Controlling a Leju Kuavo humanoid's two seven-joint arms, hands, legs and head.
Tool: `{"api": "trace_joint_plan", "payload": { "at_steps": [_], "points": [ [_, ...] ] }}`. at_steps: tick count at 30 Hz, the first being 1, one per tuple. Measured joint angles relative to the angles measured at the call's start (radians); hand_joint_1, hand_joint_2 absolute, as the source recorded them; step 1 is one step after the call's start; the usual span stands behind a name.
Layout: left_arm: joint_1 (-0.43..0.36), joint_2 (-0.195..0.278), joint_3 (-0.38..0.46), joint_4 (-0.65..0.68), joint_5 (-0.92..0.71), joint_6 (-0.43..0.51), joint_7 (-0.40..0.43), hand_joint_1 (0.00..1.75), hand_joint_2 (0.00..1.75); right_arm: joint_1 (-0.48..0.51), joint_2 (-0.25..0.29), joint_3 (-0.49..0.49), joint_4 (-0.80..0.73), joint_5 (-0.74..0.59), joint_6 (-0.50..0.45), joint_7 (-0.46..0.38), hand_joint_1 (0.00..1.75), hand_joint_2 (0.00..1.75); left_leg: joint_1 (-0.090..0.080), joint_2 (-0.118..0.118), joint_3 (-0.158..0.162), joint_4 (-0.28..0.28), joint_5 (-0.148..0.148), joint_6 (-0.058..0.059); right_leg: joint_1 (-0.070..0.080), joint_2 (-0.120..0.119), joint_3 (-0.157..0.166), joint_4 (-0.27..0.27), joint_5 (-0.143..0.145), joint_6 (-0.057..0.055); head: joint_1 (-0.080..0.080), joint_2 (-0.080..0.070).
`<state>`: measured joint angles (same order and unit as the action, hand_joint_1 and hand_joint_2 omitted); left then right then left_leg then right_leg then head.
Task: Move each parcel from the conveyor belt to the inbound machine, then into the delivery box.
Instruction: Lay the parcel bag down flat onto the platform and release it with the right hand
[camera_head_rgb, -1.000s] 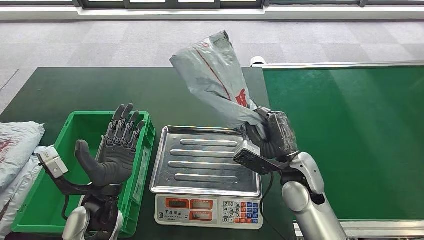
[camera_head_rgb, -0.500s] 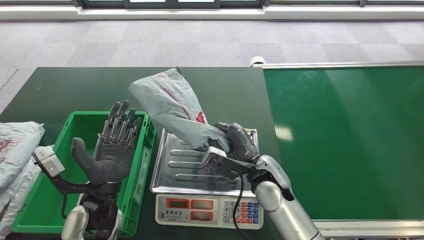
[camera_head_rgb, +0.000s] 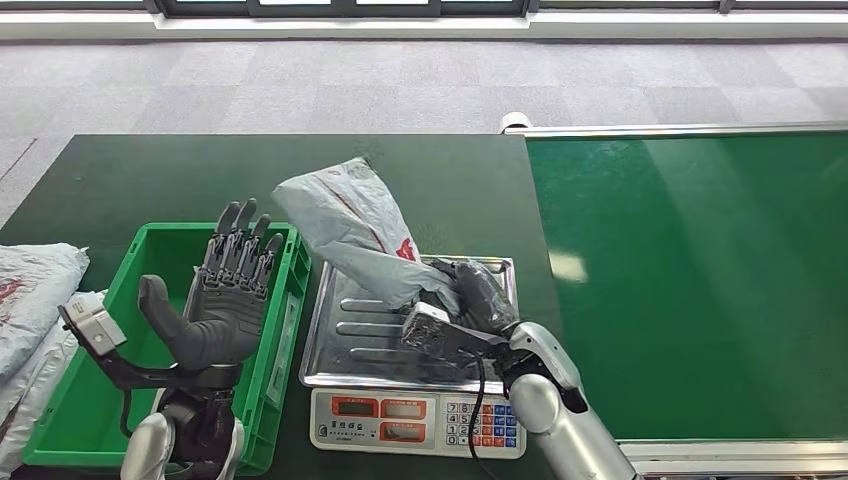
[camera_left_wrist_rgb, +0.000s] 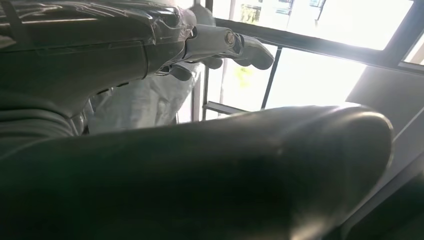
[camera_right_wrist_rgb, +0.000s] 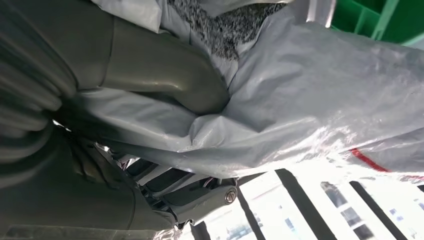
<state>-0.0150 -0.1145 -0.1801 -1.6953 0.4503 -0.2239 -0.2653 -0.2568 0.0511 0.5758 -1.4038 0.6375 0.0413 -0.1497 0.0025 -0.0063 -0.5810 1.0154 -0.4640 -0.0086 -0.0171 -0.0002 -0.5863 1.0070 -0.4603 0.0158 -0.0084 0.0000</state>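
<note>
My right hand grips one end of a grey plastic parcel with red print. The parcel slants up and to the left over the steel tray of the weighing scale. In the right wrist view the thumb presses into the crumpled grey parcel. My left hand stands upright with its fingers spread and nothing in it, over the green crate. The left wrist view is filled by the thumb. The green conveyor belt lies to the right with no parcel on it.
Grey parcels lie at the far left, beside the crate. The scale's display and keypad face me at the table's near edge. A dark green table carries the crate and the scale. Grey carpet lies beyond.
My right hand has swung the parcel from high above the belt's edge down and leftward to just over the scale's tray. The left hand has stayed nearly still.
</note>
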Motion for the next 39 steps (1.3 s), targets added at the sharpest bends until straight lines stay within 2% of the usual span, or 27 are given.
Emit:
{"api": "trace_joint_plan", "payload": {
  "at_steps": [1,7,17,25,39],
  "points": [
    [0.002,0.000,0.000,-0.002,-0.002,0.000,0.002,0.00,0.00,0.006,0.000,0.000,0.000,0.007,0.001,0.008,0.00,1.75,0.000,0.000,0.000,0.000,0.000,0.000,0.000,0.000,0.000,0.000,0.000,0.000,0.000,0.000],
    [0.024,0.000,0.000,-0.021,-0.005,0.006,0.004,0.00,0.00,0.034,0.000,-0.010,0.000,0.025,-0.007,0.035,0.00,1.75,0.000,0.000,0.000,0.000,0.000,0.000,0.000,0.000,0.000,0.000,0.000,0.000,0.000,0.000],
    [0.047,0.000,0.000,-0.046,-0.043,0.034,0.001,0.00,0.00,0.081,-0.008,-0.061,-0.015,-0.074,0.017,-0.017,0.00,1.75,0.000,0.000,0.000,0.000,0.000,0.000,0.000,0.000,0.000,0.000,0.000,0.000,0.000,0.000],
    [0.055,-0.002,0.000,-0.090,-0.281,0.218,-0.041,0.00,0.00,0.146,-0.021,-0.123,-0.103,-0.185,0.053,-0.084,0.00,1.75,0.000,0.000,0.000,0.000,-0.001,0.000,0.000,0.000,0.000,0.000,0.000,0.000,0.000,0.000],
    [0.062,-0.008,0.000,-0.119,-0.293,0.229,-0.041,0.00,0.00,0.176,-0.031,-0.155,-0.162,-0.190,0.059,-0.087,0.00,1.75,0.000,0.001,0.000,0.000,-0.001,0.000,0.000,0.000,0.000,0.000,0.000,0.000,0.000,0.000]
  ]
}}
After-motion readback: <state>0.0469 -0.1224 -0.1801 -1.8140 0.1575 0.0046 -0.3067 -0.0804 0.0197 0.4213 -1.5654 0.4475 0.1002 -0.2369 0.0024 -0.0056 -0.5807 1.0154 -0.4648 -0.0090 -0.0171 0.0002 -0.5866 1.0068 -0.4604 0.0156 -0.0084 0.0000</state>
